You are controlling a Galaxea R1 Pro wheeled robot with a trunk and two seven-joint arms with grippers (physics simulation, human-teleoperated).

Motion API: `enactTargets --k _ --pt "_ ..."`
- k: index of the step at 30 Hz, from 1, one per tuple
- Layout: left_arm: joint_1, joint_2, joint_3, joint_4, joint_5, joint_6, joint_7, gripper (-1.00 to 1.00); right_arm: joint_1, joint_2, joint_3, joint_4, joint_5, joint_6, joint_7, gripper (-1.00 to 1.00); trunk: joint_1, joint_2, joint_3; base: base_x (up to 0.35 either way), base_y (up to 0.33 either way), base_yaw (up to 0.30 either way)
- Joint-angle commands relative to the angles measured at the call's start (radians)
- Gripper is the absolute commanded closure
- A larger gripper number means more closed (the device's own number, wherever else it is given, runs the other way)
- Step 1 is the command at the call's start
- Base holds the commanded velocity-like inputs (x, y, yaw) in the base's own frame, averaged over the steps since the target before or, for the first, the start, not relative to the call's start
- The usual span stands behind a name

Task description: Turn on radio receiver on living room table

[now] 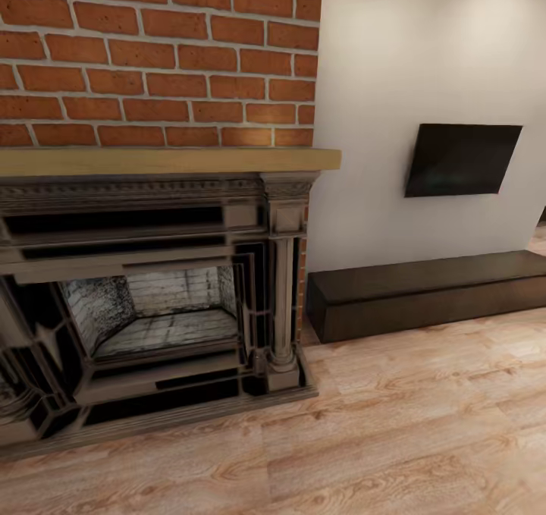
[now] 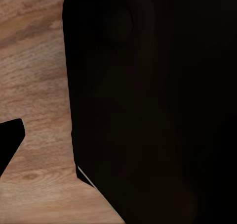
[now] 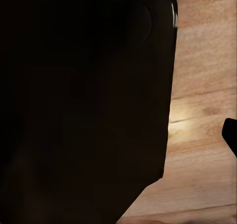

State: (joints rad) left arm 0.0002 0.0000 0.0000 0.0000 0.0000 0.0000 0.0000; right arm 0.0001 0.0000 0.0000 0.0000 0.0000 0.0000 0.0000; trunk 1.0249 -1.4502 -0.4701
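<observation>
Head view is taken up by a red brick wall (image 1: 152,52) above a pale wooden mantel shelf (image 1: 167,160), with an ornate dark carved fireplace surround (image 1: 152,287) at about nine o'clock and a long dark brown low bench (image 1: 425,291) at three o'clock, under a flat black wall-mounted screen (image 1: 462,158) on a plain white wall (image 1: 394,60). The small red radio receiver and the low grey table are not among the things pictured, so the step in hand is judged to be travel and search, not reaching. A turn of the base away from the hearth is probably called for next, until the table is found. Open light wood plank floor (image 1: 394,439) lies from four to seven o'clock and offers room; the fireplace plinth and the bench's near edge are the edges to be kept clear of. In both wrist views a large black shape is seen over floor planks, and whether the fingers are open or closed cannot be told.
</observation>
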Motion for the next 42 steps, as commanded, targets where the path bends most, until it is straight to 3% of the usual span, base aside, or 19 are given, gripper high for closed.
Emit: enactTargets --k 1,11,14,31,36,39,42 --pt "0.000 0.000 0.000 0.000 0.000 0.000 0.000 -1.00 0.000 0.000 0.000 0.000 0.000 0.000 0.000 -1.00 0.000 0.000 0.000 0.000 0.000 0.000" --pt "0.031 -0.056 -0.004 -0.001 -0.003 -0.007 -0.001 -1.00 -0.057 0.056 0.000 -0.002 0.002 -0.002 0.000 -1.00 0.000 0.000 0.000 0.000 0.000 0.000" --pt "0.032 -0.072 -0.003 -0.001 -0.003 -0.007 -0.001 -1.00 -0.074 0.061 -0.001 -0.002 0.002 -0.002 0.000 -1.00 0.000 0.000 0.000 0.000 0.000 0.000" --pt "0.032 -0.076 -0.002 -0.003 -0.002 -0.008 -0.001 -1.00 -0.084 0.061 0.002 -0.002 0.004 -0.004 -0.002 -1.00 0.000 0.000 0.000 0.000 0.000 0.000" --pt "0.032 -0.087 -0.005 -0.008 -0.002 -0.017 -0.002 -1.00 -0.084 0.039 0.001 -0.023 0.004 -0.005 -0.002 -1.00 0.000 0.000 0.000 0.000 0.000 0.000" --pt "0.032 -0.089 -0.007 -0.023 -0.002 -0.071 0.000 -1.00 -0.084 -0.011 -0.001 -0.138 0.004 -0.005 -0.002 -1.00 0.000 0.000 0.000 0.000 0.000 0.000" --pt "0.032 -0.086 -0.007 -0.068 -0.005 -0.098 0.000 -1.00 -0.084 -0.042 -0.001 -0.210 0.004 -0.005 -0.002 -1.00 0.000 0.000 0.000 0.000 0.000 0.000"
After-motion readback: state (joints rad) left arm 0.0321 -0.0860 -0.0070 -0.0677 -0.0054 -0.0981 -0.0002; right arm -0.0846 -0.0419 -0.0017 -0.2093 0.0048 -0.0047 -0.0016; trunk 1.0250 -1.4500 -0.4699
